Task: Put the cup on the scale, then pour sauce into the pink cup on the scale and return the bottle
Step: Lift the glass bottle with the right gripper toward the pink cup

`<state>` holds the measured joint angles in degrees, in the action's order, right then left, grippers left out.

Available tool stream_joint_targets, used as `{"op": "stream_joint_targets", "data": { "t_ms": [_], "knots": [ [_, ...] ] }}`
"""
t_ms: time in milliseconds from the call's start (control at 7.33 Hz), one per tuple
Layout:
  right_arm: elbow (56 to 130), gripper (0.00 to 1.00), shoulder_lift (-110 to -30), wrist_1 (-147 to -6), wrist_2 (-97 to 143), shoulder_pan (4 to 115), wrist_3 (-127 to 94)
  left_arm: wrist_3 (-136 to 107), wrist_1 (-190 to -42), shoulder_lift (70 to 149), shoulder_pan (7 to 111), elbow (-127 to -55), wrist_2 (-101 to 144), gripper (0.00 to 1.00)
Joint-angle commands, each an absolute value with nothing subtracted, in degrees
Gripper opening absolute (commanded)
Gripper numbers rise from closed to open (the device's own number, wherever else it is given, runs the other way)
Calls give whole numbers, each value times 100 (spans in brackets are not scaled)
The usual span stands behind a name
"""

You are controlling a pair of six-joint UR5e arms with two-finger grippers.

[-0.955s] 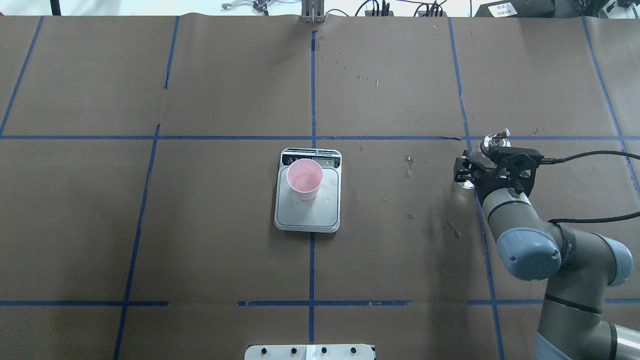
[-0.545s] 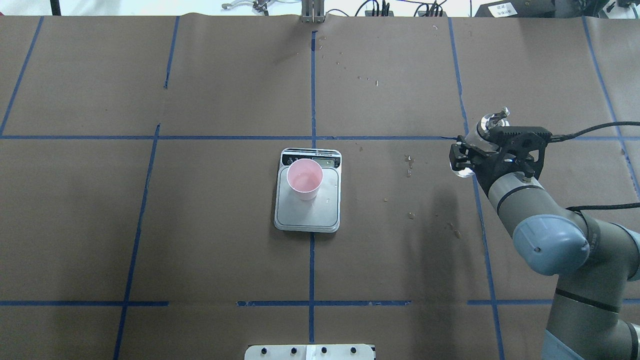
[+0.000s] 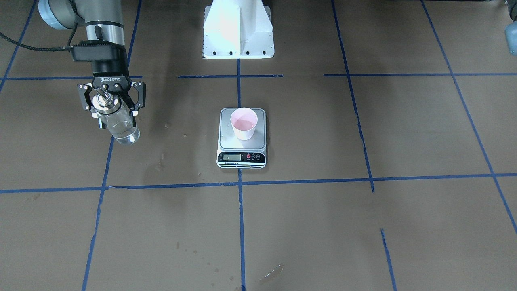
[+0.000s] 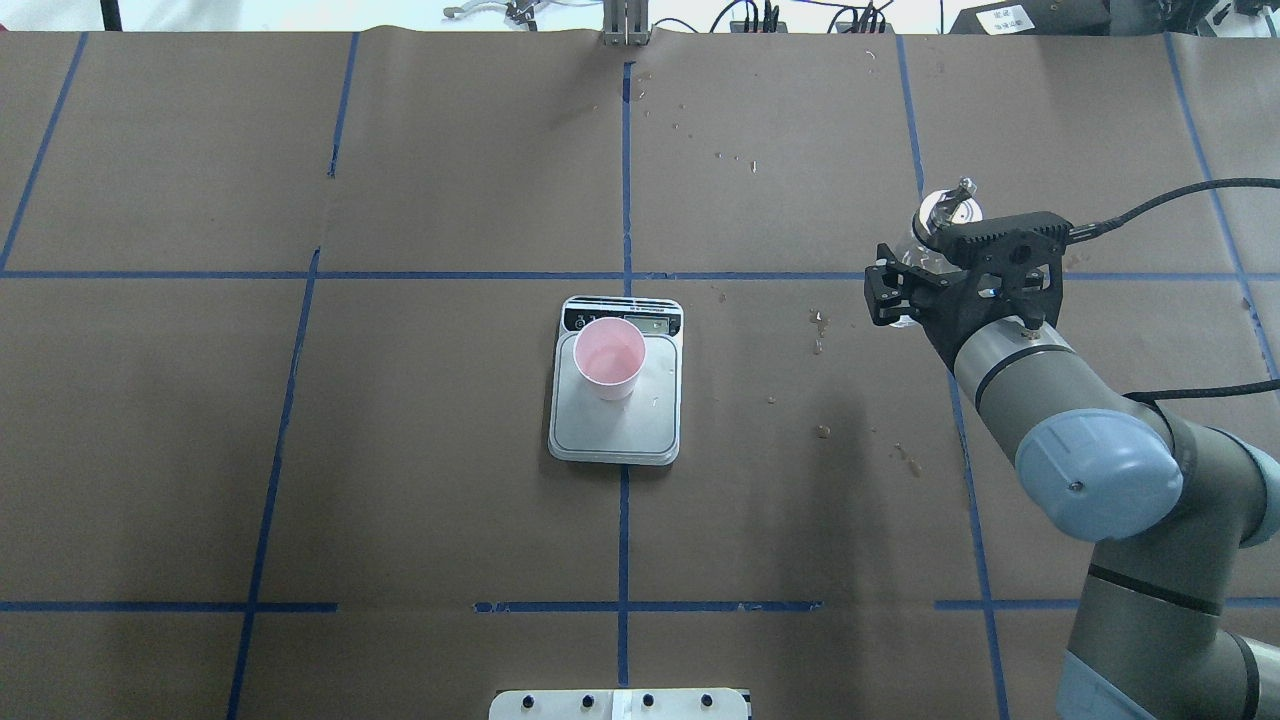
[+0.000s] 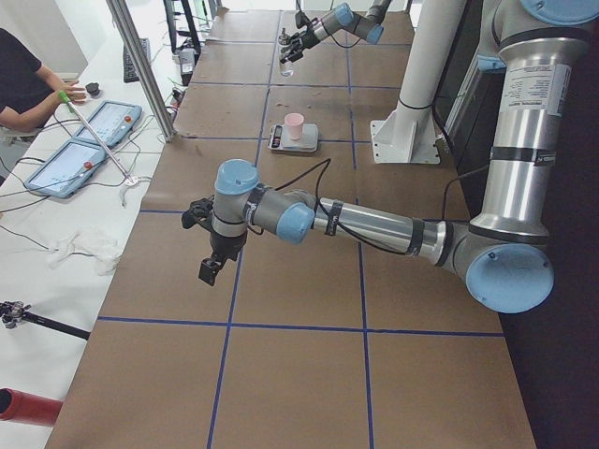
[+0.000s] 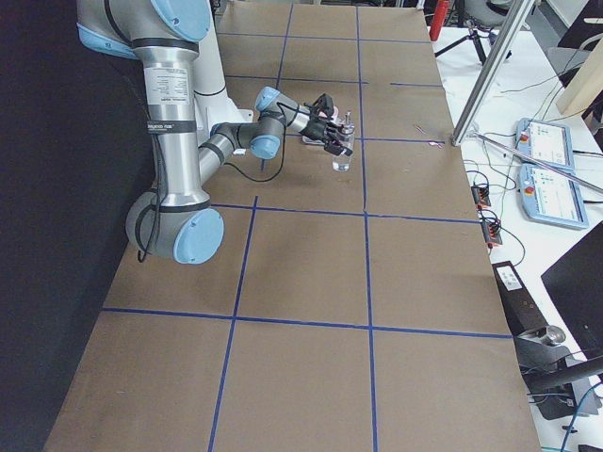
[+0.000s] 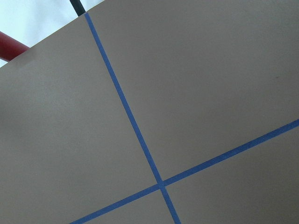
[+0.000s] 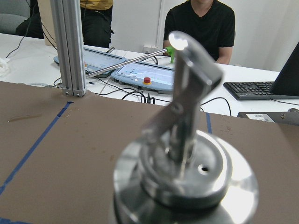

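Note:
The pale pink cup (image 4: 609, 358) stands upright on the far half of the scale (image 4: 613, 425) at the table's middle; both also show in the front view, the cup (image 3: 243, 123) on the scale (image 3: 228, 139). My right gripper (image 4: 915, 290) is shut on the clear glass bottle (image 3: 123, 131), upright and lifted off the table, well to the right of the scale. Its metal cap and spout (image 8: 187, 177) fill the right wrist view. The sauce is not visible. My left gripper (image 5: 211, 267) shows only in the left side view; I cannot tell if it is open.
Wet spots (image 4: 820, 325) mark the brown paper between scale and bottle. The white robot base (image 3: 238, 32) stands at the near edge. An aluminium post (image 8: 70, 46), tablets and seated operators lie beyond the far edge.
My right gripper, shut on the bottle, has risen and moved away from the robot and slightly toward the table's middle. The cup and scale have not moved.

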<state>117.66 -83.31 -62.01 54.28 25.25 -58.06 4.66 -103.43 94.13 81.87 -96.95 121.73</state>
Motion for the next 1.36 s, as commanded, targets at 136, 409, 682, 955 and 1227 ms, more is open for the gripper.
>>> {"op": "stream_joint_targets", "data": {
  "t_ms": [136,409,682,955,1227],
  "knots": [
    [11637,0,-7928,-6223,5370,2523,-4516,693,-10336,9361,8620,-9607,12225,100],
    [11611,0,-7805,-6188,5353,2514,-3756,1832,-10371,9343,9051,-8890,12847,100],
    [11602,0,-7568,-6249,4856,2479,-2790,1933,-10362,9325,9062,-8518,12850,100],
    [11566,0,-7480,-6676,4616,2444,-1876,1855,-10345,9255,9062,-8525,12849,100],
    [11392,0,-6964,-7809,4045,2146,-1846,1837,-10257,9342,9053,-8517,12841,100]
  ]
}}
